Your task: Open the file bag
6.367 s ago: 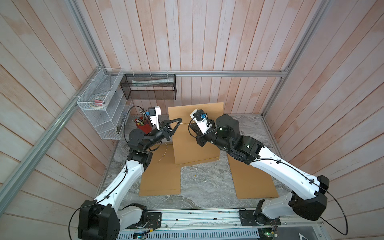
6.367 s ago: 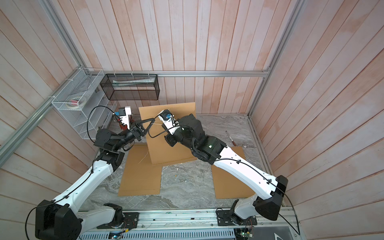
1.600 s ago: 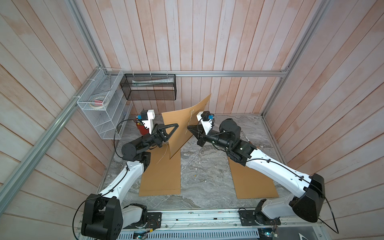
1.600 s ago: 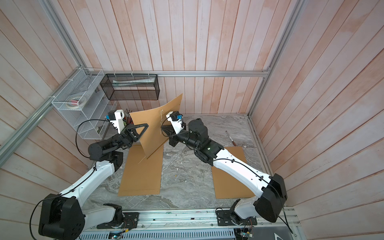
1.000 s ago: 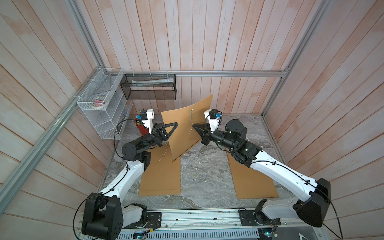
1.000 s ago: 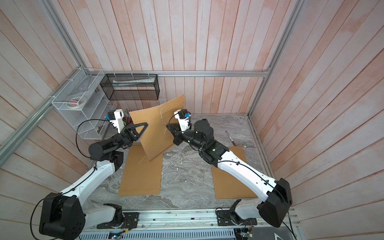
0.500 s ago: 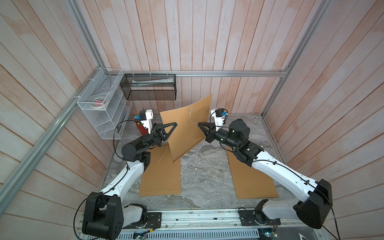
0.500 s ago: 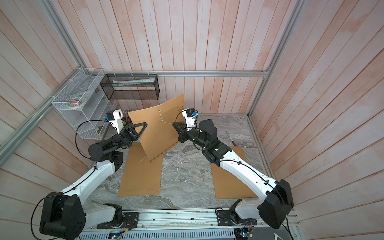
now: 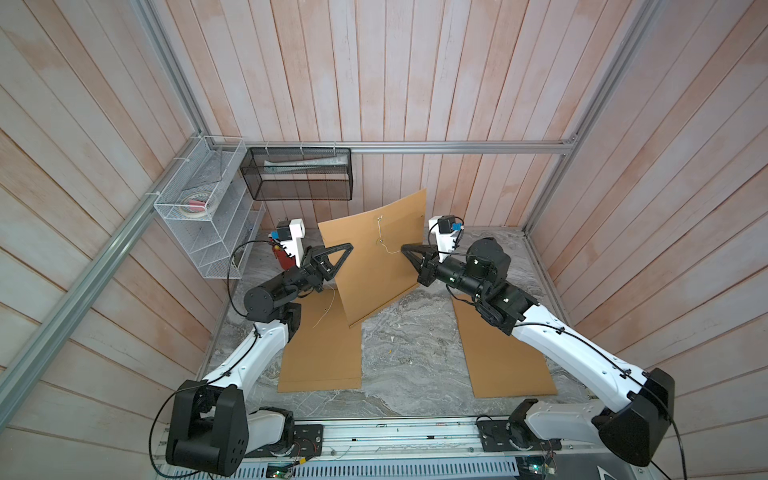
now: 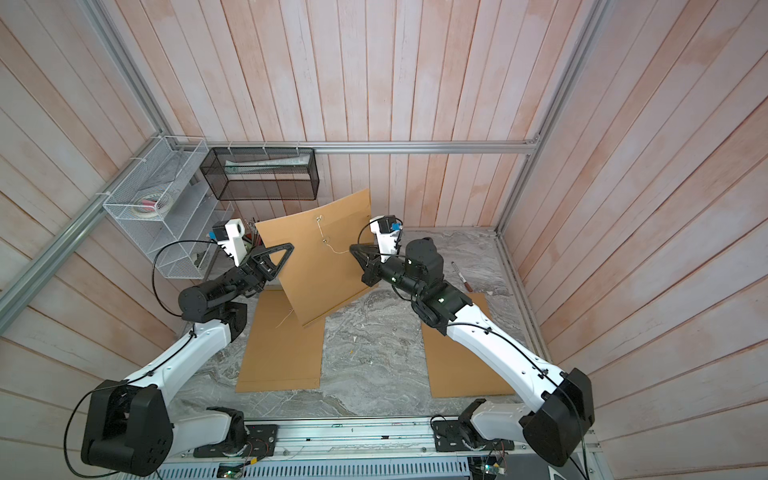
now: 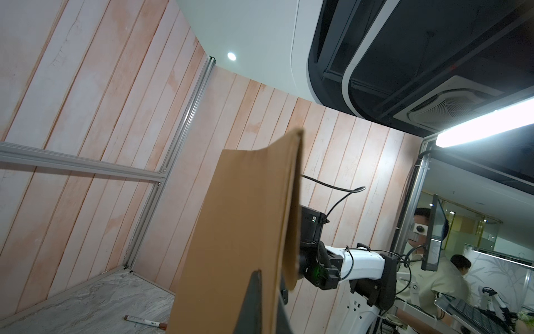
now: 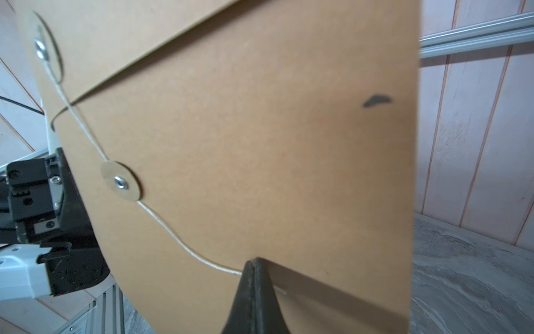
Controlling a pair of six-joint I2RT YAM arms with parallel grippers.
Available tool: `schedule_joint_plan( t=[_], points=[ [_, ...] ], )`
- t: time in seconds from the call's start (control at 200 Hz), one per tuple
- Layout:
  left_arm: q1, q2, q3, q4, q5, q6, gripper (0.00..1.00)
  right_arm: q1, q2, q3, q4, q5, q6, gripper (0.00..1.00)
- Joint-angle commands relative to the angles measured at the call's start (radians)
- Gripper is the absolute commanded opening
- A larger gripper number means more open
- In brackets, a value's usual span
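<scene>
A brown file bag (image 9: 374, 274) (image 10: 320, 270) stands upright and tilted over the table, its flap side facing right. My left gripper (image 9: 351, 246) (image 10: 292, 246) (image 11: 268, 292) is shut on the bag's left edge, one finger on each face. A thin white string (image 9: 388, 249) (image 12: 173, 234) runs from the upper disc (image 12: 46, 55) past the lower disc (image 12: 121, 185) to my right gripper (image 9: 402, 248) (image 10: 351, 247) (image 12: 254, 260), which is shut on the string just off the bag's face. The flap lies closed.
Two more brown file bags lie flat on the marble table, one at front left (image 9: 320, 353) and one at right (image 9: 503, 357). A marker pen (image 10: 461, 276) lies at back right. A white wire shelf (image 9: 208, 232), a black mesh basket (image 9: 299, 174) and a red pen holder (image 9: 284, 259) are at back left.
My right gripper has drawn back to the right, away from the bag's face, with the string in it. The left gripper and the bag have hardly moved.
</scene>
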Motion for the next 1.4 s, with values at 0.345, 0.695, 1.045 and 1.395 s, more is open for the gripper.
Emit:
schedule_joint_plan(
  t=[0.345,0.695,1.045,1.395],
  points=[
    [0.007,-0.012,0.120,-0.235,0.125,0.142,0.00,0.116,0.022,0.176,-0.382,0.113,-0.320,0.27],
    [0.005,-0.061,0.183,-0.357,0.250,0.245,0.00,0.134,0.008,0.180,-0.383,0.177,-0.395,0.38],
    [0.004,-0.038,0.153,-0.094,0.297,0.047,0.00,0.135,0.035,0.126,-0.231,0.117,-0.434,0.41],
    [-0.001,-0.038,0.154,-0.105,0.297,0.043,0.00,0.135,0.071,0.096,-0.084,0.025,-0.463,0.41]
  ],
)
